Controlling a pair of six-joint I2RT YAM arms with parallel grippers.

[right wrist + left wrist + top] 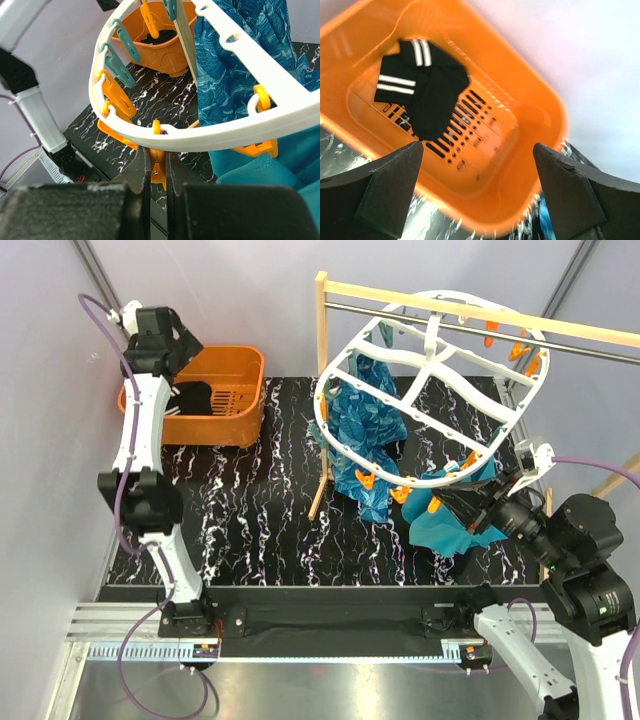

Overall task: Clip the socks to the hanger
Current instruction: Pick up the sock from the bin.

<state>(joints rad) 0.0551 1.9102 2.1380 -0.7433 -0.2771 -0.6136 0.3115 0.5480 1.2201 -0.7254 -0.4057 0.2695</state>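
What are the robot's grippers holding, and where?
The right gripper pinches an orange clip on the hanger, by the clip's lower part. The left gripper, open above the basket, holds nothing.

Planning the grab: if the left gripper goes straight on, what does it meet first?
Left gripper would probably hit the orange basket on its slotted floor, just beside the black striped socks; depth unclear.
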